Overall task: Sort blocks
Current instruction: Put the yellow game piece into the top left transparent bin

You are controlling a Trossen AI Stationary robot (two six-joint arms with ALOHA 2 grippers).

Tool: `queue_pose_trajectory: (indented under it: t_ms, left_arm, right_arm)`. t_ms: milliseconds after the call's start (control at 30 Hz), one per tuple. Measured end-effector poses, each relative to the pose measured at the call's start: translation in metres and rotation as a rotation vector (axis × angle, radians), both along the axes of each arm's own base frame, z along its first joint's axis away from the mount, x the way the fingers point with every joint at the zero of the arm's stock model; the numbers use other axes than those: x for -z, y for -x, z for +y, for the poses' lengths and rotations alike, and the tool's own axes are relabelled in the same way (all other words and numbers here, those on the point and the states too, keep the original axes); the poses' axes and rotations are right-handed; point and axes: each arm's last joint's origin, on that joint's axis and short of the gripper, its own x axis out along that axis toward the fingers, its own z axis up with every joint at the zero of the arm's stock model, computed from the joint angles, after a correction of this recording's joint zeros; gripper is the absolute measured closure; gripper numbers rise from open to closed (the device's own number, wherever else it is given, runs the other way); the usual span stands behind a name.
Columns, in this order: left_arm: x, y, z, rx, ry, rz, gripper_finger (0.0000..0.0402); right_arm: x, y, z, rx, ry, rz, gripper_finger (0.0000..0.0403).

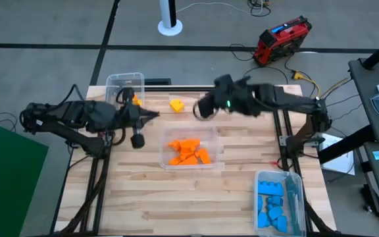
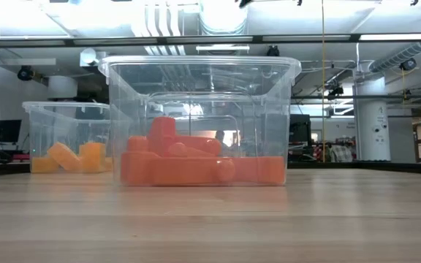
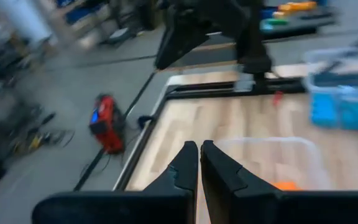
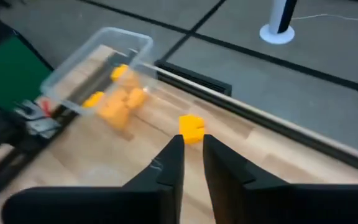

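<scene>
A single yellow plastic block (image 1: 176, 104) is seen lying on the bare wooden slatted table (image 1: 137, 191) near its far edge, between the clear plastic bin of yellow blocks (image 1: 125, 84) at the far left corner and the right gripper (image 1: 201, 109). In the right wrist view the same yellow block (image 4: 191, 129) is shown just beyond the fingertips of the right gripper (image 4: 191, 149), whose two dark fingers are held close together with only a narrow gap and nothing between them. The yellow pieces (image 4: 118, 102) in the corner bin are also shown there.

The orange blocks (image 1: 188, 151) are gathered in a clear plastic bin (image 1: 217, 148) at the middle of the table; in the low view this bin (image 2: 199, 69) stands nearest, with the orange pieces (image 2: 188, 164) piled on its floor. The blue blocks (image 1: 271, 201) are held in a third clear bin (image 1: 299, 181) at the near right corner.

The left gripper (image 1: 151, 115) is positioned above the table just left of the orange bin; in the left wrist view its fingers (image 3: 185, 168) are pressed together, empty.

A red and black device (image 1: 281, 39) is seen on the floor beyond the table. No writing or brand can be read anywhere.
</scene>
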Motion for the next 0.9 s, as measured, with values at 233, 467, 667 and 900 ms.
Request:
queue_pose_trajectory:
  t_ms: [233, 467, 667, 900]
  left_arm:
    - [0.008, -0.005, 0.041, -0.285, 0.202, -0.068, 0.0402]
    - [0.013, -0.005, 0.065, -0.459, 0.34, -0.125, 0.0402]
    - [0.02, -0.014, 0.085, -0.439, 0.374, -0.058, 0.0402]
    - [0.054, -0.041, 0.168, -0.446, 0.588, 0.076, 0.0402]
  right_arm:
    - [0.013, -0.005, -0.084, -0.102, -0.056, 0.067, 0.0391]
    - [0.039, -0.025, -0.134, -0.156, -0.056, 0.095, 0.039]
    - [0.052, -0.041, -0.149, -0.193, -0.036, 0.14, 0.039]
    - [0.019, -0.022, -0.15, -0.188, 0.0, 0.121, 0.039]
